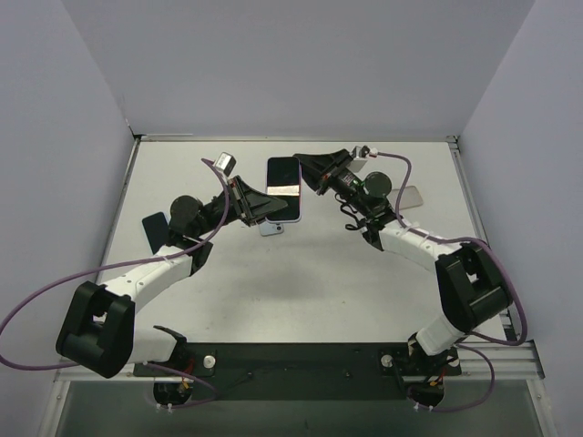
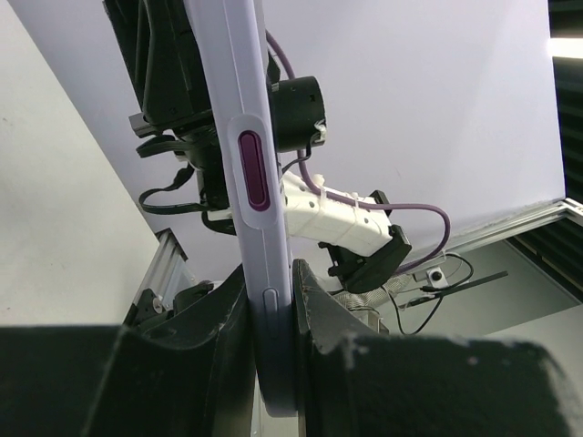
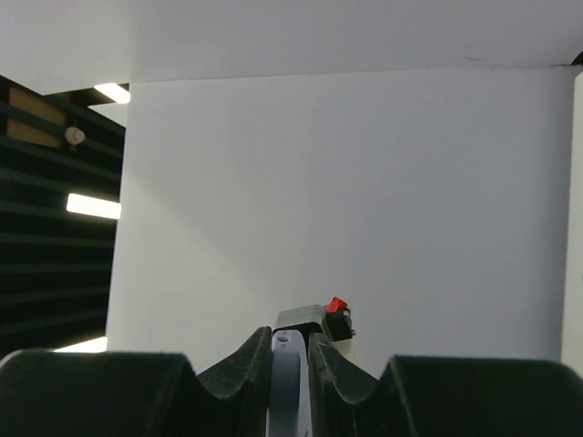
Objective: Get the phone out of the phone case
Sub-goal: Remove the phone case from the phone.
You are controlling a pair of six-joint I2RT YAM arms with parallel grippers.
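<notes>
Lilac phone case (image 2: 250, 182) stands on edge, pinched between my left gripper's (image 2: 271, 278) fingers. The right gripper (image 3: 289, 341), opposite, nips its thin rim too. From above, the phone (image 1: 283, 182) sits inside it, lifted off the surface (image 1: 319, 291).

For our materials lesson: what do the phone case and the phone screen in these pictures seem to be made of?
The phone case looks like soft silicone or rubbery plastic: lilac, matte, with rounded edges and a moulded button bump. The phone screen is likely glass: black, glossy, showing a pale reflection.
</notes>
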